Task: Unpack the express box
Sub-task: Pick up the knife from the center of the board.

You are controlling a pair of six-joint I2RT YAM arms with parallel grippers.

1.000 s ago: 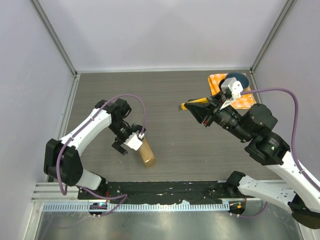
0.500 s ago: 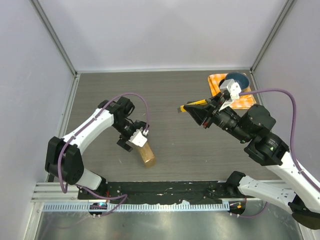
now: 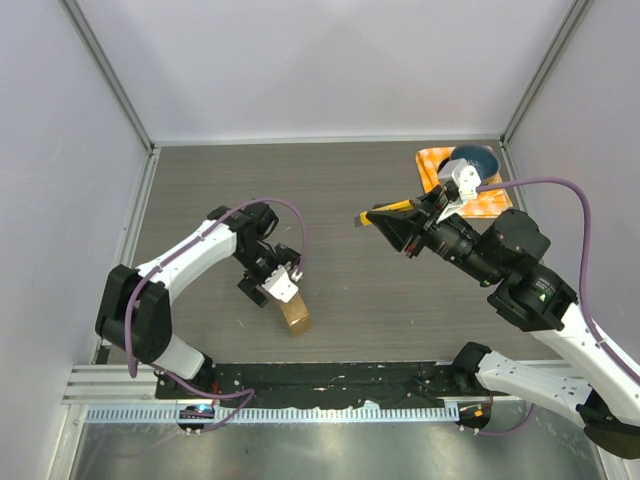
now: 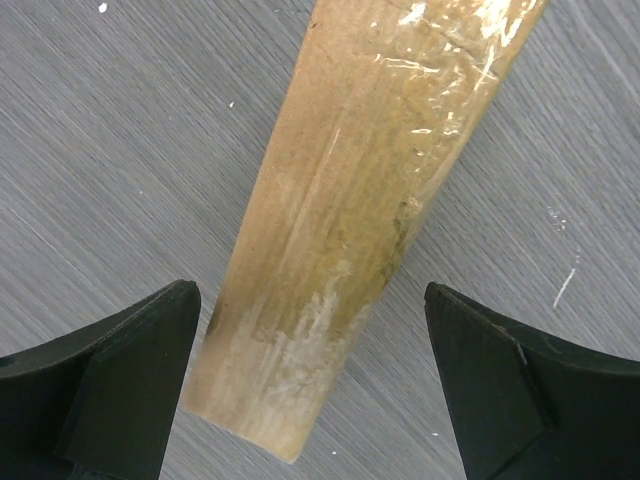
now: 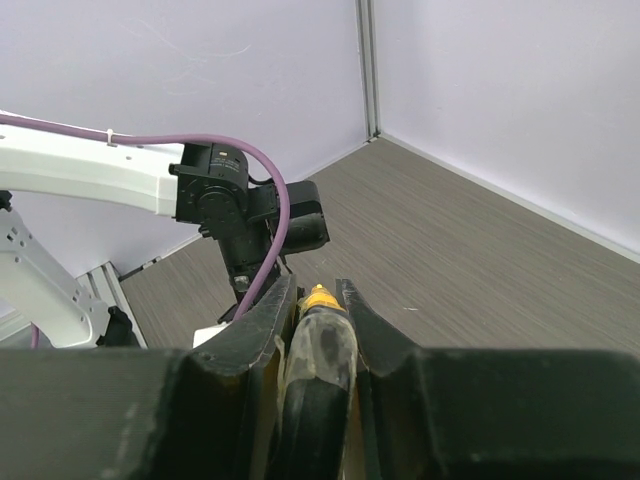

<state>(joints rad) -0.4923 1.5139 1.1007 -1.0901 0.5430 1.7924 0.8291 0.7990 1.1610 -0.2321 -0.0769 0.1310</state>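
Note:
The express box (image 3: pixel 295 314) is a narrow brown carton lying on the table near the front, left of centre. In the left wrist view it (image 4: pixel 340 220) runs up the frame with clear tape on its far part. My left gripper (image 3: pixel 276 288) is open right above the box's end; its black fingers (image 4: pixel 120 370) stand on either side of the box without touching it. My right gripper (image 3: pixel 388 222) is held above the table's middle right and is shut on a yellow and black cutter (image 3: pixel 388 208), whose yellow tip (image 5: pixel 320 297) pokes out between the jaws.
An orange checked cloth (image 3: pixel 490 200) with a blue bowl (image 3: pixel 474 158) on it lies at the back right corner. Grey walls close the table on three sides. A black rail (image 3: pixel 330 378) runs along the front edge.
My left gripper has moved right and turned, so its open fingers now straddle the box's end. The right arm with the cutter has hardly moved.

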